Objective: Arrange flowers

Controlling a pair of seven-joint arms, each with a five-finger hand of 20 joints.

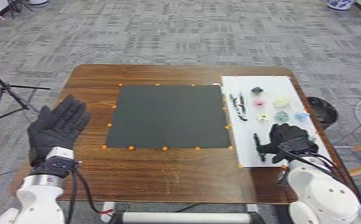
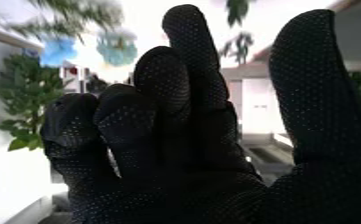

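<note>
In the head view my right hand (image 1: 287, 138) is over the lower part of the white sheet (image 1: 250, 131), its fingers relaxed and holding nothing. Just above it lie small flowers: a pink one (image 1: 259, 101), a pale yellow one (image 1: 281, 102), a teal one (image 1: 281, 116) and a blue one (image 1: 302, 117). Dark stems (image 1: 239, 107) lie on the sheet's left part. My left hand (image 1: 59, 125) stays at the table's left edge with straight fingers. In the right wrist view my right hand (image 2: 176, 145) has loosely bent fingers, with a blue flower (image 2: 58, 51) and a teal flower (image 2: 117, 48) beyond them.
A black square mat (image 1: 169, 116) edged with orange dots lies mid-table on the brown wooden table (image 1: 159, 177). A dark bin (image 1: 322, 112) stands beyond the right edge. A black tripod (image 1: 9, 87) stands on the floor at the left.
</note>
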